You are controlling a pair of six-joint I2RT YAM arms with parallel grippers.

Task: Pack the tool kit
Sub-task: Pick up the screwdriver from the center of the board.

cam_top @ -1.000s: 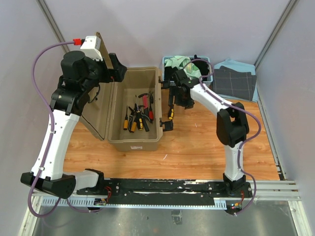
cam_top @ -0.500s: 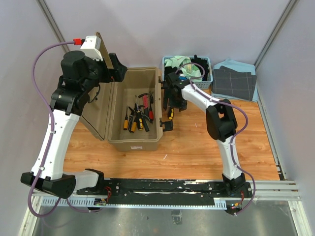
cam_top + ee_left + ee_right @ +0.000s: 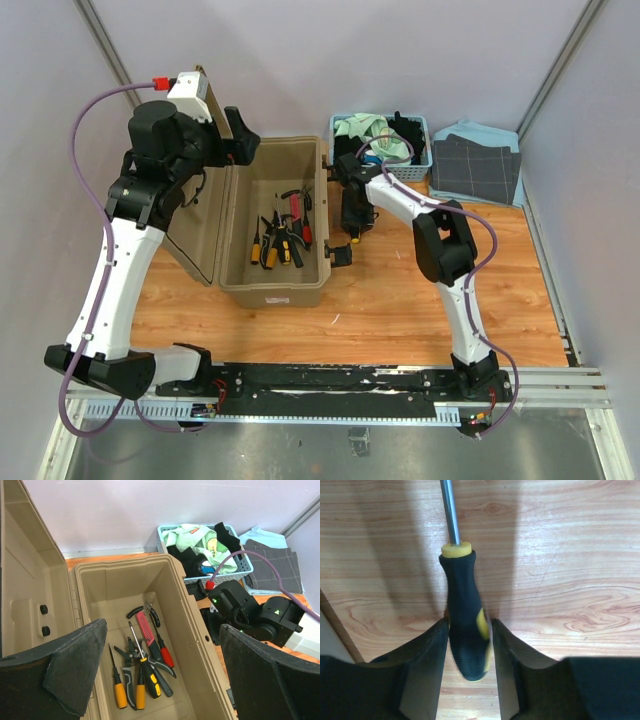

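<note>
Two pincers are in view. The right pincer is clamped on the screwdriver: both pads press its black-and-yellow handle, and the shaft projects ahead of the fingertips, on or just above the table. Gripping the thick handle rather than the thin shaft likely gives the surer hold for lifting. The box stands just left of this pincer, lid raised. The left pincer hangs wide apart and empty, with the packed tools below it. Its place beside the lid probably guards against the lid closing.

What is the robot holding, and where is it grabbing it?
The right pincer pinches the screwdriver by the fat end of its black-and-yellow handle. The left pincer is open, holding nothing.
</note>
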